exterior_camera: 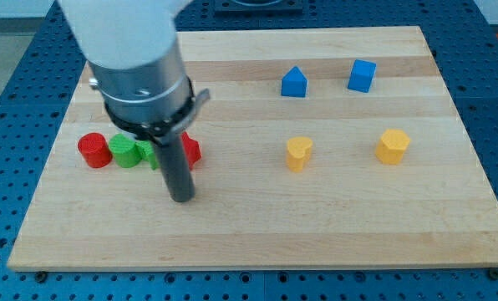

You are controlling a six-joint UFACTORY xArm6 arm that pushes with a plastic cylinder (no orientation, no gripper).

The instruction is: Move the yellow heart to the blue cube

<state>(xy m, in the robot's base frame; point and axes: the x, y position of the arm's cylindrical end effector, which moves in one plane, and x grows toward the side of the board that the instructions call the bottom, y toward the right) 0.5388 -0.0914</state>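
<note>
The yellow heart (298, 154) lies right of the board's middle. The blue cube (362, 75) sits at the upper right, up and to the right of the heart. My tip (181, 197) rests on the board at the lower left, well to the left of the heart and just below a row of red and green blocks. It touches neither task block.
A blue house-shaped block (293, 82) sits left of the cube. A yellow hexagonal block (393, 145) lies right of the heart. A red cylinder (93, 150), green cylinder (125, 151), another green block (151, 153) and a red block (190, 150) line up behind the rod.
</note>
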